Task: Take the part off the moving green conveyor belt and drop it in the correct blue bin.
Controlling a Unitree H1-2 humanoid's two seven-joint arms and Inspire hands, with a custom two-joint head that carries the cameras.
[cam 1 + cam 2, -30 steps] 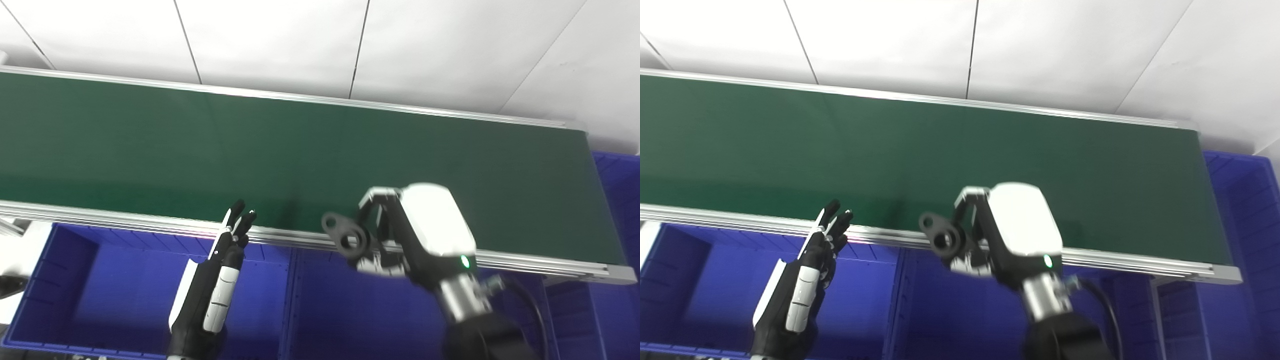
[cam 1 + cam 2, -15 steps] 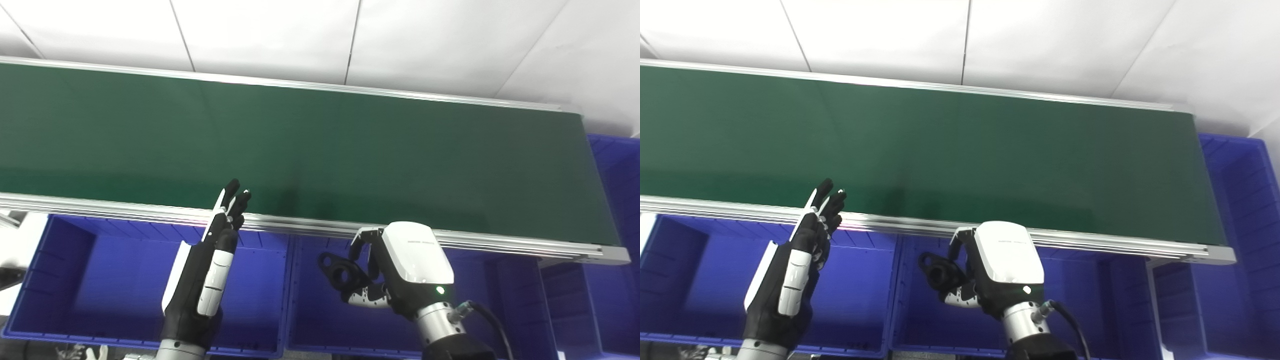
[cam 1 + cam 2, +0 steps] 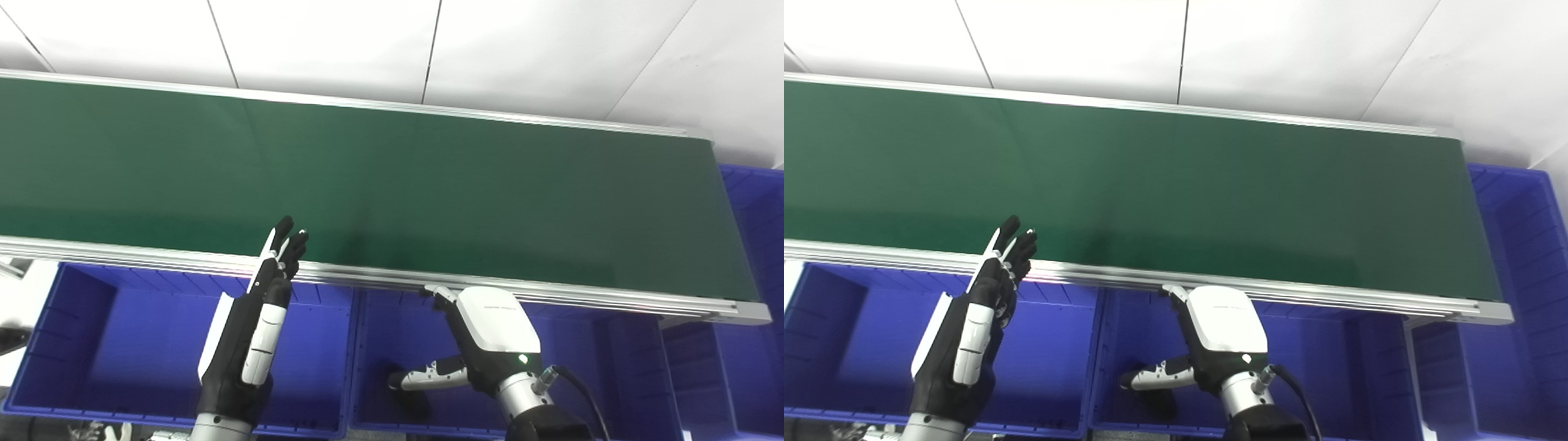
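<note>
The green conveyor belt (image 3: 392,177) carries no part in view. My right hand (image 3: 484,337) is low over the middle blue bin (image 3: 373,343), open, with its thumb stretched to the left and nothing in it. A dark shape (image 3: 409,399) lies on that bin's floor just under the thumb; it looks like the black part, also showing in the right eye view (image 3: 1159,404). My left hand (image 3: 251,343) is open and empty, fingers straight up, over the left blue bin (image 3: 122,343), with its fingertips reaching the belt's front rail.
The belt's aluminium front rail (image 3: 582,294) runs above the bins. A third blue bin (image 3: 637,367) sits right of the middle one, and another (image 3: 756,214) stands past the belt's right end. White wall panels stand behind the belt.
My right hand carried the black part from the belt's front edge down into the middle bin, then opened and let it go. The left hand has barely moved. The camera tilted a little.
</note>
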